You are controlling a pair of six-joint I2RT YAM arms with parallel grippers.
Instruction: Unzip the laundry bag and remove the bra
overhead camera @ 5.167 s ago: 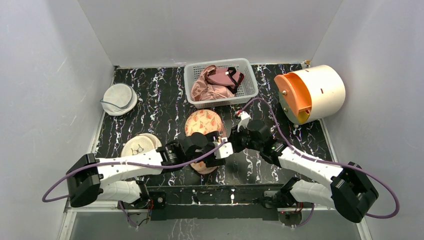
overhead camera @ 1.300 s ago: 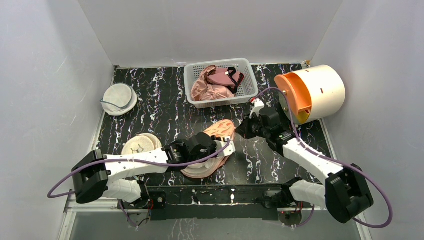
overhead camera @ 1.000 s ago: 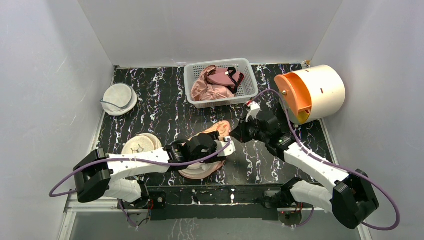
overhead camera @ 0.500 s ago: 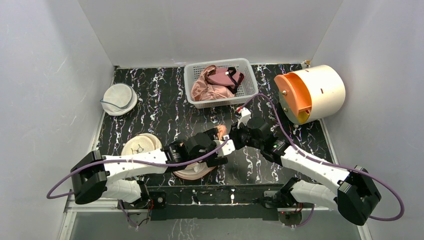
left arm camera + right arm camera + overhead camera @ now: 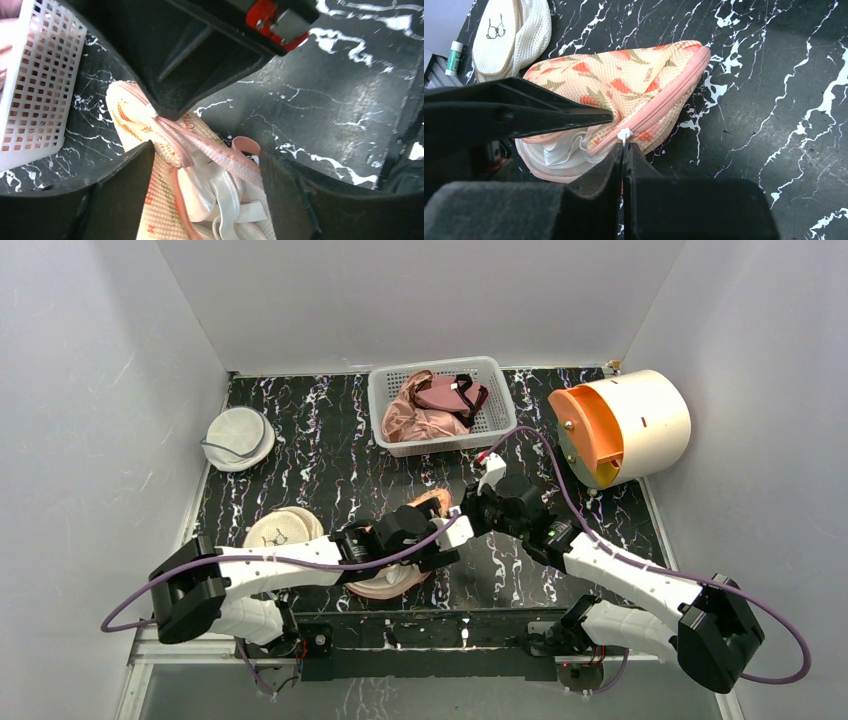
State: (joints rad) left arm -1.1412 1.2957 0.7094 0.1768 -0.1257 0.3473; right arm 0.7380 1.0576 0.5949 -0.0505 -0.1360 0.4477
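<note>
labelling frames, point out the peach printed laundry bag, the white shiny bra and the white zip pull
peach printed laundry bag [image 5: 624, 82], right wrist view, on its printed top panel
white shiny bra [image 5: 566, 147], right wrist view, on fabric showing in the opening
white zip pull [image 5: 624, 134], right wrist view, on the tab

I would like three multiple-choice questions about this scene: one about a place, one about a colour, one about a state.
1. Where is the maroon bra?
A. In the white basket
B. On the bare table
C. In the drum

2. What colour is the zip edging of the laundry bag?
A. Blue
B. Pink
C. Black

3. How is the laundry bag now?
A. Zipped fully shut
B. Partly open, white fabric showing
C. Turned inside out

Answers:
1. A, it lies beside the pink satin garment in the basket.
2. B, the right wrist view shows a pink band.
3. B, the bra shows through the gap while the right gripper pinches the white zip pull.
</note>
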